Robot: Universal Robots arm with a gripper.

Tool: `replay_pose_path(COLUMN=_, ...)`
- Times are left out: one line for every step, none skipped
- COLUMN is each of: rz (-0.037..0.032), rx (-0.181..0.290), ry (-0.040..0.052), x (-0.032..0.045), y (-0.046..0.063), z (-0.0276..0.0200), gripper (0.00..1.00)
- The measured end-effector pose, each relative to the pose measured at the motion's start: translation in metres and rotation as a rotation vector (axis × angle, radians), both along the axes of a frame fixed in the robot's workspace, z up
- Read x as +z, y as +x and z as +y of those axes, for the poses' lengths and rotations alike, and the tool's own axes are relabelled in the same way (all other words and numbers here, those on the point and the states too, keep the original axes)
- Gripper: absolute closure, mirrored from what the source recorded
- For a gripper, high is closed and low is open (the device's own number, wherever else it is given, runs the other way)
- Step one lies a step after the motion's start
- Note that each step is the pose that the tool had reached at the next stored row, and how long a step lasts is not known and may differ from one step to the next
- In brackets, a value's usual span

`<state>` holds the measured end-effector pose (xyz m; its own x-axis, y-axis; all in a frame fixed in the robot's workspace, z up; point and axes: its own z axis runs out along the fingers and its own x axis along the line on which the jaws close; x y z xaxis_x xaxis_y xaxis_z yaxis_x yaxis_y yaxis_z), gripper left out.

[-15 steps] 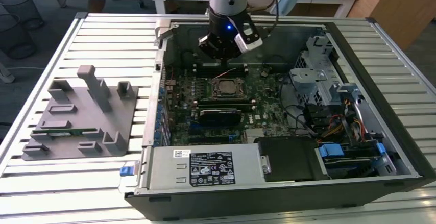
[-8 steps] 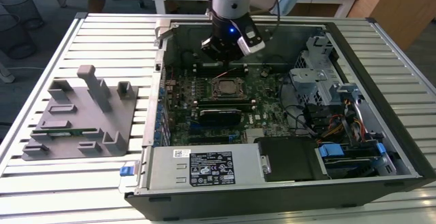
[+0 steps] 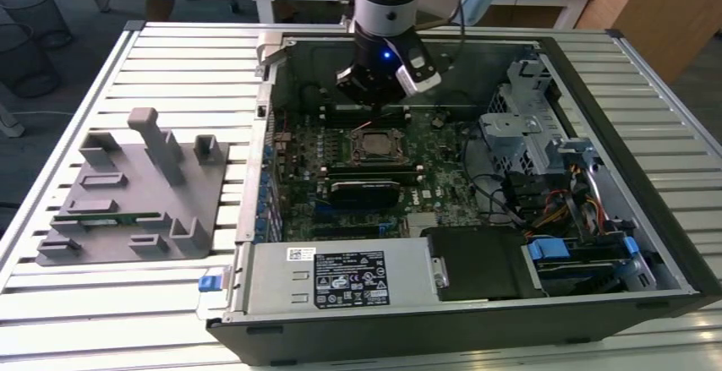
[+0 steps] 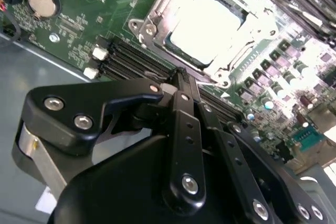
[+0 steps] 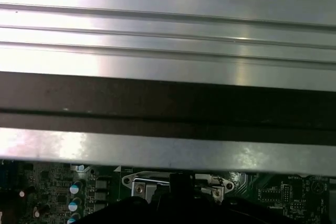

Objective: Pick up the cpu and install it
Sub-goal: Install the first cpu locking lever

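The cpu lies flat in the metal socket frame on the motherboard, its silver top glaring under the light. In the exterior view the cpu sits mid-board inside the open computer case. My gripper hangs above the board just beyond the socket, toward the case's far wall. In both wrist views my gripper has its black fingers drawn together, and nothing shows between them. The tips are apart from the chip.
A grey parts fixture with a green memory stick lies on the slatted table at the exterior view's left. Memory slots, a power supply, a drive cage and cables crowd the case.
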<state>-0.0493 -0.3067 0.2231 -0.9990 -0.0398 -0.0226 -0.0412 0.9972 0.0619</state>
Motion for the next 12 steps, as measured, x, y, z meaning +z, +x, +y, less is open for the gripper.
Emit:
replay_pose_path(rz=0.0000, rx=0.000, ry=0.0000, x=-0.0003, y=0.0012, z=0.0000, gripper=0.89)
replay_pose_path(rz=0.0000, rx=0.001, ry=0.0000, x=-0.0008, y=0.0019, z=0.0000, gripper=0.89)
replay_pose_path(rz=0.0000, rx=0.001, ry=0.0000, x=-0.0014, y=0.0024, z=0.0000, gripper=0.89)
replay_pose_path(rz=0.0000, rx=0.001, ry=0.0000, x=-0.0020, y=0.0030, z=0.0000, gripper=0.89)
replay_pose_path(rz=0.0000, rx=0.002, ry=0.0000, x=-0.0026, y=0.0037, z=0.0000, gripper=0.89)
replay_pose_path(rz=0.0000, rx=0.002, ry=0.0000, x=-0.0033, y=0.0044, z=0.0000, gripper=0.89)
replay_pose_path(rz=0.0000, rx=0.002, ry=0.0000, x=-0.0041, y=0.0051, z=0.0000, gripper=0.89)
replay_pose_path(rz=0.0000, rx=0.003, ry=-0.0001, x=-0.0048, y=0.0058, z=0.0000, gripper=0.89)
replay_pose_path(rz=0.0000, rx=0.003, ry=0.0000, x=-0.0055, y=0.0065, z=0.0000, gripper=0.89)
replay_pose_path(rz=0.0000, rx=0.003, ry=-0.0001, x=-0.0060, y=0.0069, z=0.0001, gripper=0.89)
replay_pose_path(rz=0.0000, rx=0.003, ry=0.0000, x=-0.0065, y=0.0073, z=0.0002, gripper=0.89)
replay_pose_path(rz=0.0000, rx=0.003, ry=-0.0001, x=-0.0071, y=0.0078, z=0.0004, gripper=0.89)
